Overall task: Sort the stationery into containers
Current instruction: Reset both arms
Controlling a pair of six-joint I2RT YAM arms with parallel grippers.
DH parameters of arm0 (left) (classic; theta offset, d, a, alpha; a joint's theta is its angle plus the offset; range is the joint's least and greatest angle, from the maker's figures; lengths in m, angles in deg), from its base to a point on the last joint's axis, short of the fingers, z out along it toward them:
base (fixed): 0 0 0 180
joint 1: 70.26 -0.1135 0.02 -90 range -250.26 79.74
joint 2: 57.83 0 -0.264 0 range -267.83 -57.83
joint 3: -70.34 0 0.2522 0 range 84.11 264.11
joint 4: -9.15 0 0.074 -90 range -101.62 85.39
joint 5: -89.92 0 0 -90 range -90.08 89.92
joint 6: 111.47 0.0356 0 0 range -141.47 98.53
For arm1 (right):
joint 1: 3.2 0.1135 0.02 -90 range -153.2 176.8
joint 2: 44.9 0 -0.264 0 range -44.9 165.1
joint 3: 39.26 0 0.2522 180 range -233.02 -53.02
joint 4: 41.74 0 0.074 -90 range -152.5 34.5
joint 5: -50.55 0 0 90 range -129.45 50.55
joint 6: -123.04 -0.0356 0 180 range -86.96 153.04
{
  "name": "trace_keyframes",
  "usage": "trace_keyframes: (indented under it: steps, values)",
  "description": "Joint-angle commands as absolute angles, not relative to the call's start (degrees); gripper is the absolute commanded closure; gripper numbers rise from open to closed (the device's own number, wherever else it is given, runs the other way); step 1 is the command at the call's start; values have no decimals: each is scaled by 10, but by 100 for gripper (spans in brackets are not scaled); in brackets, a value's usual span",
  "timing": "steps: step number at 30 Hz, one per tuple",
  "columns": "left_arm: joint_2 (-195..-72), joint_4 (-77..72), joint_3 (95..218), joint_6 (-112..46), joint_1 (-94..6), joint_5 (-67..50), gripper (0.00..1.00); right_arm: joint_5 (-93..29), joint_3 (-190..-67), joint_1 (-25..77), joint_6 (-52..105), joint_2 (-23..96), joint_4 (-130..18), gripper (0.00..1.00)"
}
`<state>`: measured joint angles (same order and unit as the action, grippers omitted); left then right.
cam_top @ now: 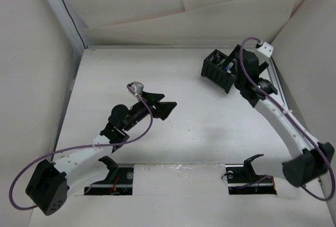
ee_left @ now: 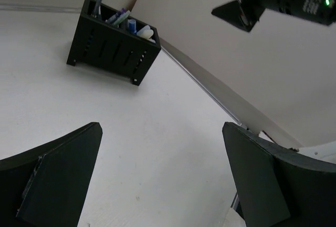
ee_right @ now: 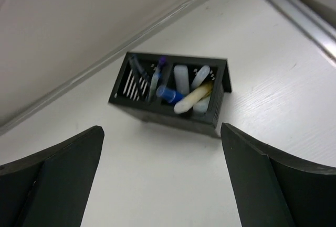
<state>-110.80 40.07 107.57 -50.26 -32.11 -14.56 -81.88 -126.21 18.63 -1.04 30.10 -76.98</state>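
Note:
The black two-compartment container (cam_top: pixel 218 71) stands at the back right of the table. In the right wrist view the container (ee_right: pixel 170 112) holds the stationery: a yellow highlighter (ee_right: pixel 192 98), a blue-capped marker (ee_right: pixel 168 94) and pale blue highlighters (ee_right: pixel 181 75) in one compartment, thin dark pens (ee_right: pixel 138 72) in the other. My right gripper (ee_right: pixel 163 180) hangs open above and just to the near side of the box, with nothing between its fingers. My left gripper (cam_top: pixel 164 106) stands open and empty over the middle of the table. From there the container (ee_left: pixel 113 46) is far ahead.
Beige board walls enclose the table on the left, back and right. A metal rail (cam_top: pixel 277 88) runs along the right edge beside the box. Two black brackets (cam_top: pixel 247 170) sit at the near edge by the arm bases. My right gripper (ee_left: pixel 239 4) shows high in the left wrist view.

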Motion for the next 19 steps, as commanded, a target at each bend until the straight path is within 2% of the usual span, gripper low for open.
trace_keyframes:
  steps: [1,4,9,11,13,19]
  values:
    - [-1077,418,1079,-482,-320,-120,0,-697,-1166,204,7,218,-739,1]
    - [-1085,386,1092,-477,-320,-107,0,-627,-1084,236,12,181,-732,1]
    - [-1171,343,1142,-487,-320,-125,0,-671,-1026,307,-42,133,-810,1]
    - [-1186,375,1136,-487,-320,-148,0,-689,-1002,322,-47,118,-815,1]
    - [-1187,407,1113,-499,-320,-148,0,-689,-1002,327,-58,103,-851,1]
    - [-1128,385,1097,-494,-320,-135,0,-718,-985,341,-78,85,-882,1]
